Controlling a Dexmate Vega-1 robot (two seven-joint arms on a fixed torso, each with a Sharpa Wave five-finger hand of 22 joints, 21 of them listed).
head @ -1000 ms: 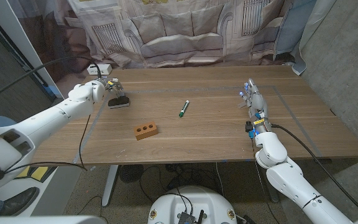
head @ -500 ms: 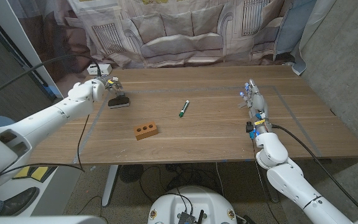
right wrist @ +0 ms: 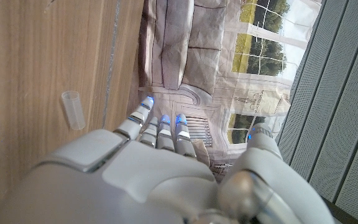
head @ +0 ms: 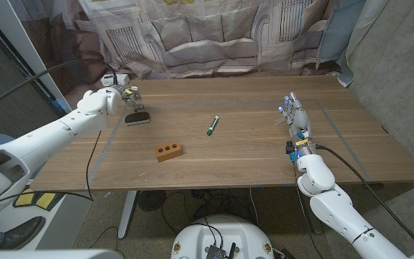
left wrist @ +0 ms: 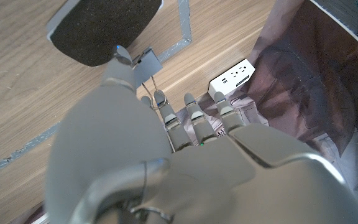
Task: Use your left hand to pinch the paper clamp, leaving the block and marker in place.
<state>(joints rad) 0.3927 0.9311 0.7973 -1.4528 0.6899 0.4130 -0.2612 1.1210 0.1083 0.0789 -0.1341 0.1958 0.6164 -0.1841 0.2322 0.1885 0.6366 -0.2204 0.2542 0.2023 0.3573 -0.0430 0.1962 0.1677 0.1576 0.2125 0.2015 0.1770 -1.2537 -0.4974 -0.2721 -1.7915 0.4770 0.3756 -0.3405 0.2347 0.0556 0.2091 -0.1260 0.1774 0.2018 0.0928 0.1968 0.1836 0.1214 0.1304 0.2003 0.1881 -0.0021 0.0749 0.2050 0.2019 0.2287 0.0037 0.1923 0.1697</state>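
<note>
Left fingers point(left wrist: 190, 118): closed on the wire handles of the paper clamp point(head: 137, 117) — pinching it.
Clamp: far-left table point(head: 250, 162).
Right hand point(head: 295, 119): fingers extended, empty.

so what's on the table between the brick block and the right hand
Head view: the green marker lies roughly between block and right hand; a clear plastic tube lies beside the right hand.

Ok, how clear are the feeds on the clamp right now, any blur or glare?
Head view: even light, sharp, no glare; the paper clamp is small beside the left hand. Left wrist view: the hand's back is soft and out of focus, while the clamp's black body and wire handle read fairly clearly.
</note>
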